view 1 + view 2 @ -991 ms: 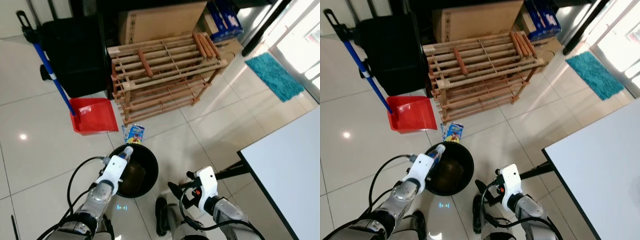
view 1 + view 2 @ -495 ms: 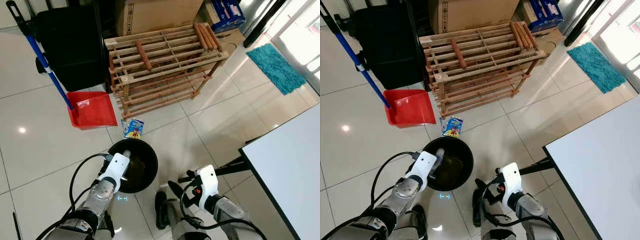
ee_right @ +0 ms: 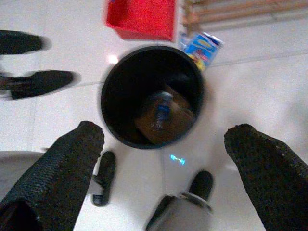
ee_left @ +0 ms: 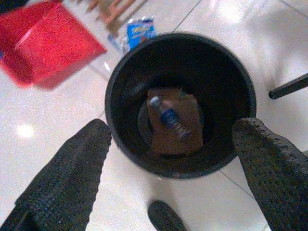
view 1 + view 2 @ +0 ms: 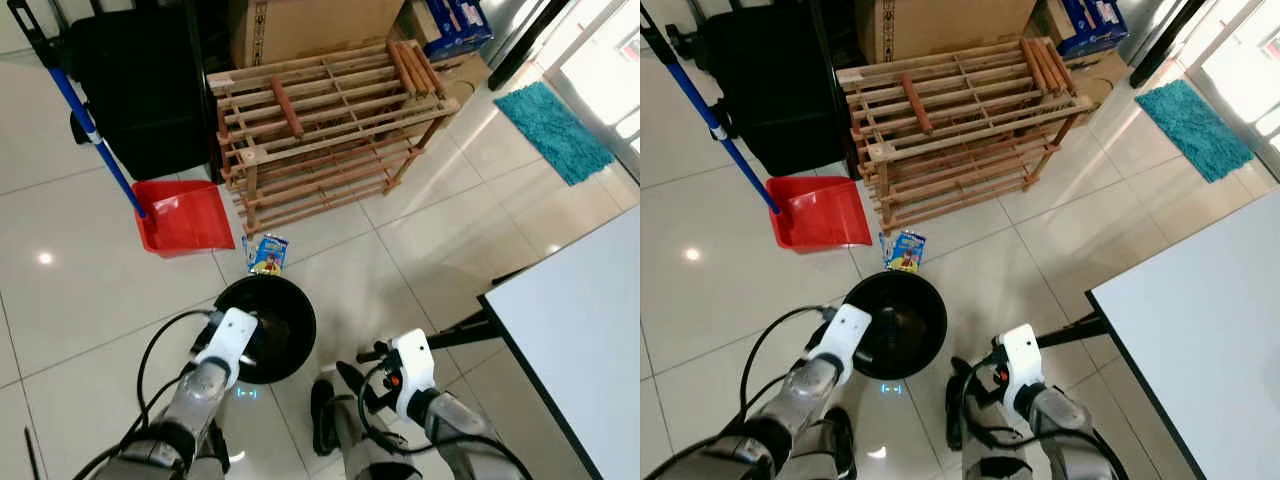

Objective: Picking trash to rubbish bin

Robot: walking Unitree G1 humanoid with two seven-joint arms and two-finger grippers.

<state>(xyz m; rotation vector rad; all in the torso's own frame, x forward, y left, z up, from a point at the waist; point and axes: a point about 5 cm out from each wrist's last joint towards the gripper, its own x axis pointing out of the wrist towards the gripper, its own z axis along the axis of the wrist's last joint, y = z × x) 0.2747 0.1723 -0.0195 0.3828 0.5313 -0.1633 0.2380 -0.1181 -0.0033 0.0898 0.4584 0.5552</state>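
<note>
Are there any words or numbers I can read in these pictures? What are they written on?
No text can be read.
Blue and yellow packet on the floor by the bin: print too blurred.
Bottle inside the bin: blue label, too small.
Cardboard box behind the wooden rack: side marks too small.
Blue boxes beside it: print too small.

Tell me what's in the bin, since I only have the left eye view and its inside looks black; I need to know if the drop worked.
Observer: A bottle lies on a brown piece of card at the bottom of the bin.
Operator: Is the left gripper empty?
Observer: Yes, the left gripper is open above the bin with nothing between its fingers.
Operator: And the right one?
Observer: The right gripper is open too, and empty.
</note>
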